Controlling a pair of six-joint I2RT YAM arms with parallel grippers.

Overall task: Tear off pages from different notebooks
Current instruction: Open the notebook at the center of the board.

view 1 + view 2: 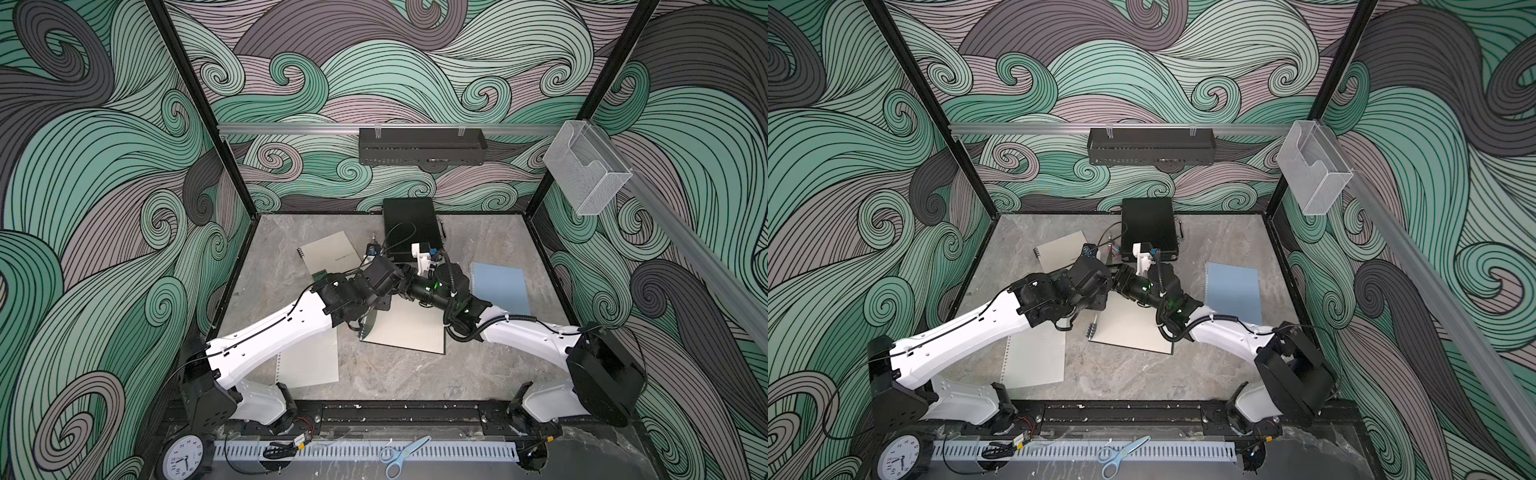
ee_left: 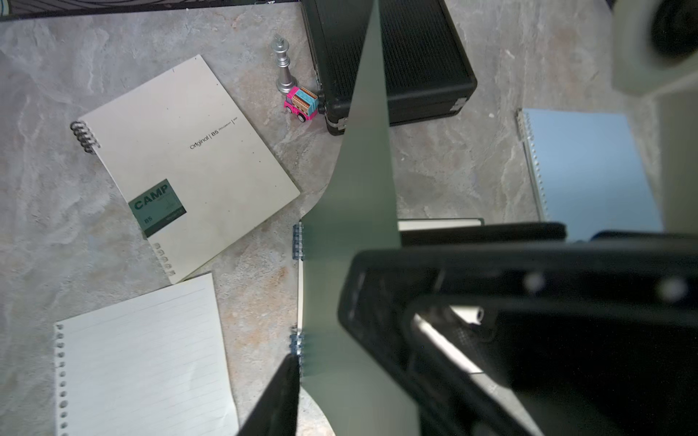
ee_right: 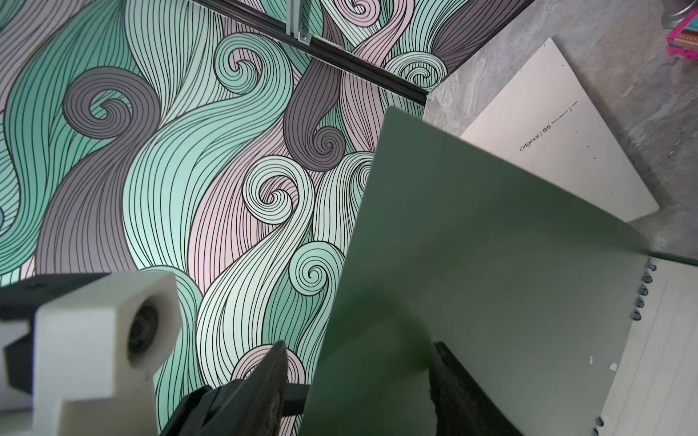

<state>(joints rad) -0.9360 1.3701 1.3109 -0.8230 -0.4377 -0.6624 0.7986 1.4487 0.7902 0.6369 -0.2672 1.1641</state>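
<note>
Desk (image 1: 399,374) first: grey, matt, veined like marble. My arms cross over its middle, where my left pincer (image 2: 347,381) and right pincer (image 3: 359,362) meet, so in both top views the centre is mostly covered. Beyond both pincers sits the black case (image 2: 396,56): hard, ribbed lid, metal catches, its far end cut off in the left wrist view. Directly under the pincers, the dark green notebook (image 1: 405,328) lies open, lined off-white paper up, partly under my wrists. Its green cover (image 3: 491,245) stands up off the coil, thin, smooth, bowed.

Outward of the right pincer, the light blue notebook (image 2: 589,170): flat, closed, coil along one long edge, a corner hidden by my arm. Beyond the left pincer and outward, the beige notebook (image 2: 189,162): matt card, green CAMP label, wire coils. Nearer my base than that pincer, a loose page (image 2: 143,358): ruled, holes punched down one edge, one end under my left arm.

Right pincer: wide, cover between the fingers, a clear gap beside one finger (image 3: 274,373). Left pincer: one finger right beside the cover, the other hidden, so I cannot tell whether it grips. Smallest, between beige notebook and case: an upright silver chess piece (image 2: 283,64) and a pink toy truck (image 2: 300,103).
</note>
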